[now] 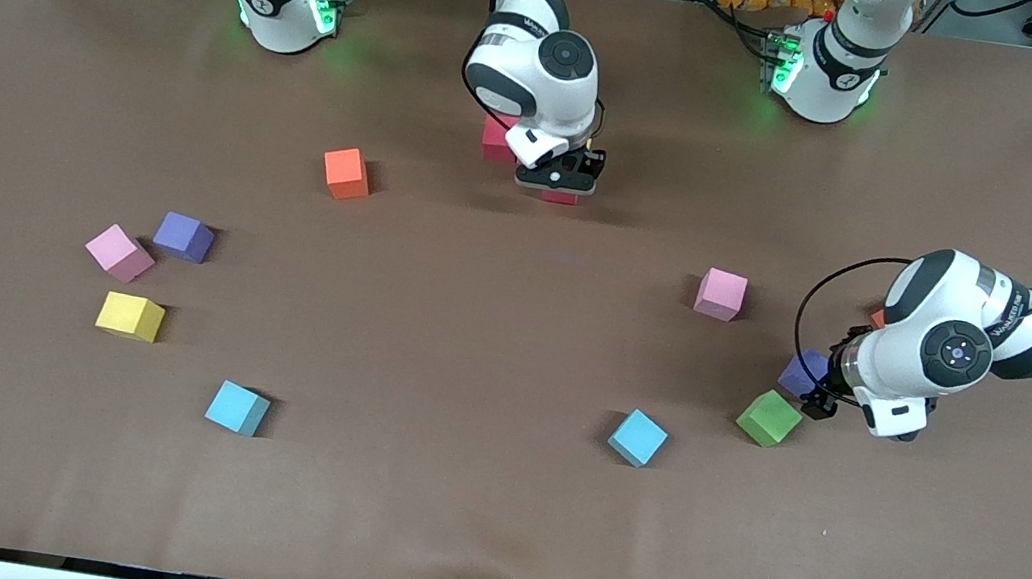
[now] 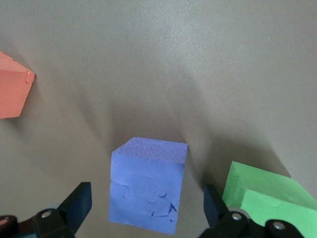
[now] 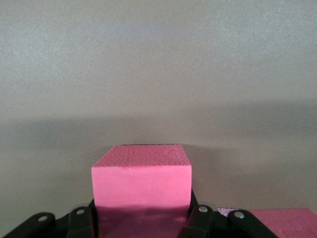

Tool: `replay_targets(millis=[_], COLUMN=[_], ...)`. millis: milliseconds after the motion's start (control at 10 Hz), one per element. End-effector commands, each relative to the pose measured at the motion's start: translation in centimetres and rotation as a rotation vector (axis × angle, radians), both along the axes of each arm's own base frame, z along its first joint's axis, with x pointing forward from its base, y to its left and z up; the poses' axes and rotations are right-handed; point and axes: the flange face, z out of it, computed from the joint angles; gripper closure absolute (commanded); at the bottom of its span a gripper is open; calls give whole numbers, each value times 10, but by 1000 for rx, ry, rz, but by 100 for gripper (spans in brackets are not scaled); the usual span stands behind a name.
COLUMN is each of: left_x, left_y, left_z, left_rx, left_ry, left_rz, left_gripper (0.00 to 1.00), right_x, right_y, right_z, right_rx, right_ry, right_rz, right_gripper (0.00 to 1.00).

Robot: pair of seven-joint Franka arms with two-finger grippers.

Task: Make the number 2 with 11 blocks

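Purple block (image 2: 147, 184) between open left pincer (image 2: 143, 210), green block (image 2: 267, 193) beside.

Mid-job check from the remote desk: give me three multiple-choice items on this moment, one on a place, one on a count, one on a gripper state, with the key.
1. The left gripper is over which block?
A. purple block
B. a yellow one
C. a light blue one

2. How many light blue blocks show in the front view?
A. one
B. two
C. four

3. The right gripper is:
A. wide open over bare table
B. out of sight
C. shut on the red block

Key:
1 A, the open fingers straddle the purple block, beside the green block.
2 B, one light blue block and another light blue block.
3 C, the fingers press the red block's sides.
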Motion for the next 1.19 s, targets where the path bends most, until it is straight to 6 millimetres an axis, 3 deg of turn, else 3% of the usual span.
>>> replay_targets(millis=[0,597,1095], left_x=[3,-11,-12], left_y=[2,1,9], left_z=[-10,-32,-32], left_rx=[4,-37,-36], left_ry=[-5,-37,-38], left_rz=[7,11,20], left_gripper=[0,0,0], right_x=[-1,-2,0], right_y=[5,5,7], right_z=[-6,-11,-11], right_rx=[3,-9,-3], right_ry=[-4,-8,-8], right_rz=[-21,-19,-22], right_gripper=[67,67,67])
